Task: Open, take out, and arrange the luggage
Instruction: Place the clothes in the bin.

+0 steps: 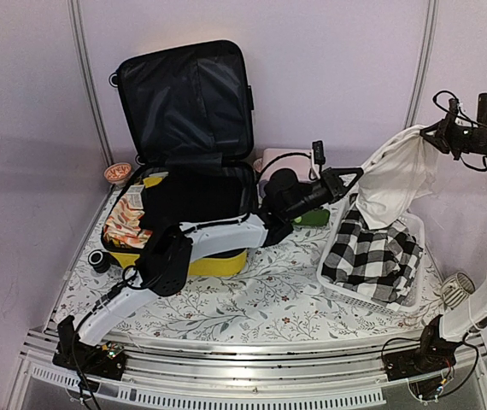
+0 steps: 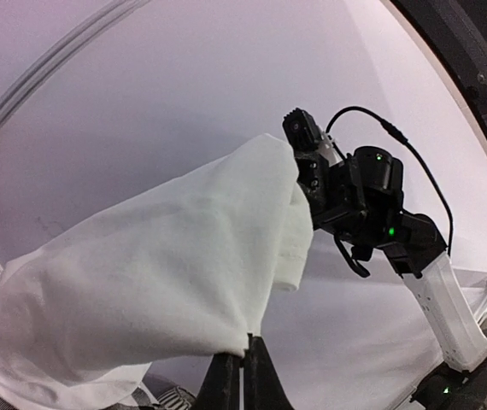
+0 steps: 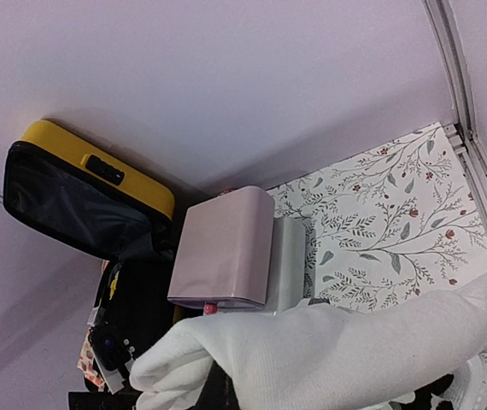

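From above, the suitcase [image 1: 184,102] sits open at the back left of the tabletop [image 1: 252,299]. Its lid stands up against the wall. To the right of the suitcase, both arms hold a white cloth [image 1: 397,175] up in the air. The right end effector [image 1: 438,130] is clenched on the top corner. The left end effector [image 1: 352,173] has the low corner.

The left wrist view shows the left fingers [image 2: 231,380] pinched on only the thin edge. I think that edge could slip out, and the cloth would flop down in a heap.

In the right wrist view the suitcase is shiny yellow outside, with a black rim and black cloth inside. A pink box [image 3: 226,248] stands just beside it.
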Tool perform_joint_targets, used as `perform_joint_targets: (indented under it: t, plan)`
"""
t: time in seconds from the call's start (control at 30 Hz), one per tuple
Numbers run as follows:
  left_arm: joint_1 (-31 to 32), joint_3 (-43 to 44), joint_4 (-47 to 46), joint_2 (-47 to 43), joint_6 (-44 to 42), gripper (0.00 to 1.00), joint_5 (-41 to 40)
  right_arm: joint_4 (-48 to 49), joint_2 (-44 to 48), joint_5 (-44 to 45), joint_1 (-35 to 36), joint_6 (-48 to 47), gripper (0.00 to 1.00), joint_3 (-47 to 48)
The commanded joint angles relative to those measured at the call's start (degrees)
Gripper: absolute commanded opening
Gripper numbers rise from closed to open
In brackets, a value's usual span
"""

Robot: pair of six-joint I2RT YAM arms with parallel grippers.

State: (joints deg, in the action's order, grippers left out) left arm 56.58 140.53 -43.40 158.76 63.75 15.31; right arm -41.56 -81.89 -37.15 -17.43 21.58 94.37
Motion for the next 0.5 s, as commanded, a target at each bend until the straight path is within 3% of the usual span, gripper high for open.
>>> perform_joint_targets:
  t: [0.0, 0.2, 0.47]
  plan:
    - [-0.6, -1.9, -2.2, -4.1, -0.8, 0.00, 0.4, 7.3, 4.7, -2.4, -1.5, 0.2, 0.01, -5.7]
    - [-1.7, -13.5, -3.2, -10.8, 2.0, 0.00, 7.2, 6.8, 14.9, -3.9, -0.3, 2.7, 0.01, -21.8]
    - [-2.9, -42.1, -9.2, -26.9, 3.0, 0.00, 9.1, 1.2, 25.3, -7.0, 3.7, 5.7, 0.01, -35.1]
